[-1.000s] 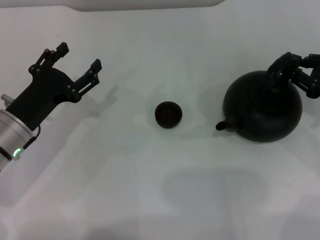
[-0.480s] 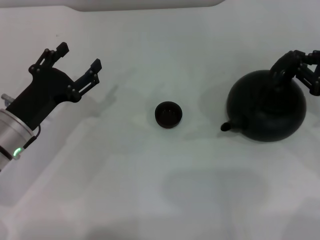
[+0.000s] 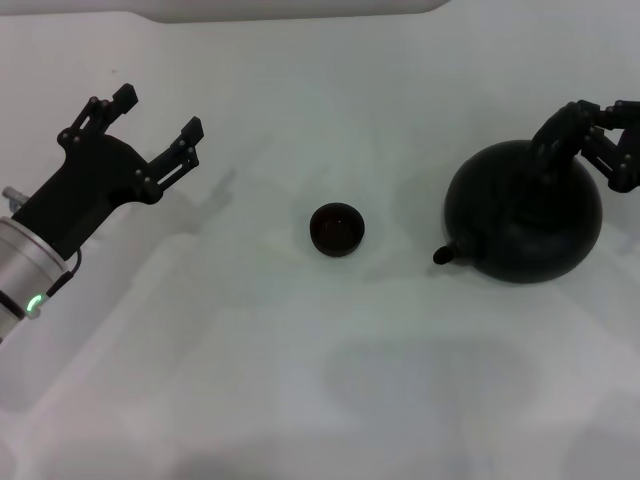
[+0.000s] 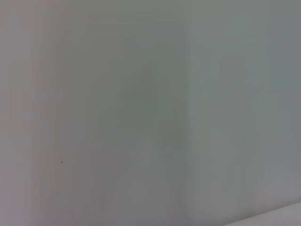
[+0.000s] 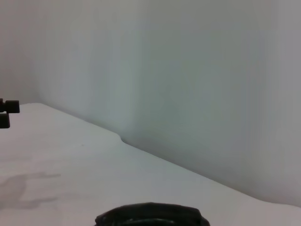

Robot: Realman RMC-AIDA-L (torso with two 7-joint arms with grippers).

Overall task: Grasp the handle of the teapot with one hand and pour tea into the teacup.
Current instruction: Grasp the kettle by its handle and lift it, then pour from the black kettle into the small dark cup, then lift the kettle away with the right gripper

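At the far right of the white table [image 3: 300, 400], the right gripper [image 3: 590, 140] sits on top of the teapot [image 3: 525, 215], its dark fingers closed in around the handle [image 3: 556, 135] at the pot's crown; black linkage against black pot hides exactly where the pads meet it, though the grip looks closed on it. The teapot's round body hangs directly beneath this gripper, its short spout [image 3: 443, 255] pointing away from the gripper toward the teacup [image 3: 337, 229]. The teacup stands upright well apart from the spout, between the two grippers. The left gripper [image 3: 158, 125] hovers at the other side, jaws spread wide and holding nothing, well clear of the cup. The right wrist view shows only a dark curved edge of the teapot [image 5: 151, 215].
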